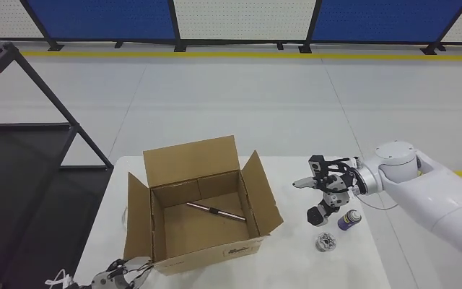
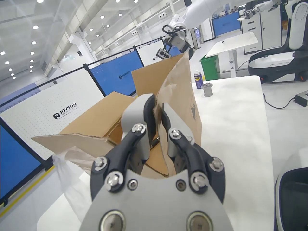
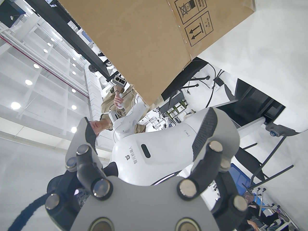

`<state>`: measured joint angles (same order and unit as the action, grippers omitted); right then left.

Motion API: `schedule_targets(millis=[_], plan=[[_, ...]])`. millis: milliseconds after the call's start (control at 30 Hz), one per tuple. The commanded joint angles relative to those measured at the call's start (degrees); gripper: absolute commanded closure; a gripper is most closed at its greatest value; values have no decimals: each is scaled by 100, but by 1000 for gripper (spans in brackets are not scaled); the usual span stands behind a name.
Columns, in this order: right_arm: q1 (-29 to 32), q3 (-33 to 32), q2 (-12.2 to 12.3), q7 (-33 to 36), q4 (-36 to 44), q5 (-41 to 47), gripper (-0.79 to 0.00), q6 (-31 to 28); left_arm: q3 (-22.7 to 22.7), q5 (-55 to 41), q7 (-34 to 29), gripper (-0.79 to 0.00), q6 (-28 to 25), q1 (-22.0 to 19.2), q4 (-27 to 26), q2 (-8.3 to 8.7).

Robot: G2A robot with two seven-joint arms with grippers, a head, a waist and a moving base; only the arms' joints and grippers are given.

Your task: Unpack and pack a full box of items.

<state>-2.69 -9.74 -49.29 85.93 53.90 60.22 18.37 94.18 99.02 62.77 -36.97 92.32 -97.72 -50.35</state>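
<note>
Inside the cardboard box (image 1: 191,165) a pen-like rod (image 1: 216,211) lies slantwise on its floor; my right gripper (image 3: 149,125), fingers spread, sits outside the right flap, nearer; my left gripper (image 2: 157,105) pinches the near corner

I have a white table (image 1: 303,266) under both arms. An open cardboard box (image 1: 202,217) stands on it, one near corner right at my left gripper (image 1: 133,273). A blue spray can (image 1: 350,220) stands upright just beside my right gripper (image 1: 320,214), on the side away from the box. A small metal fitting (image 1: 326,242) sits near the can.
</note>
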Motion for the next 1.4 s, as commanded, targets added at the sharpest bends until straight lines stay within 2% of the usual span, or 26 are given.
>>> schedule_targets(millis=[0, 233, 667, 800, 1000, 1133, 1300, 1367], plan=[[-5, 0, 2, -3, 4, -18, -785, 4, 41, -29, 11, -785, -63, 46, -3, 9], [-52, 0, 9, -13, 52, -92, -785, 13, 132, -517, 167, -785, -220, 270, -81, 7], [-574, -45, 135, 207, 456, -243, -785, -209, 335, -2486, -130, -785, -394, 590, -387, -91], [-572, -54, 180, 57, 456, -375, -785, -60, 361, -3345, -235, -785, -677, 732, -506, -129], [-572, -54, 180, 57, 456, -375, -785, -60, 593, -4739, -656, -785, -931, 978, -640, -175], [-572, -54, 180, 57, 456, -375, -785, -60, 749, -5284, -1097, -785, -952, 1068, -690, -198], [-532, -364, 276, -540, 1008, -716, -785, -821, 834, -5925, -1693, -785, -1036, 1200, -752, -228], [-575, -490, 327, -715, 1288, -901, -785, -891, 906, -6083, -1954, -785, -999, 1259, -751, -237]])
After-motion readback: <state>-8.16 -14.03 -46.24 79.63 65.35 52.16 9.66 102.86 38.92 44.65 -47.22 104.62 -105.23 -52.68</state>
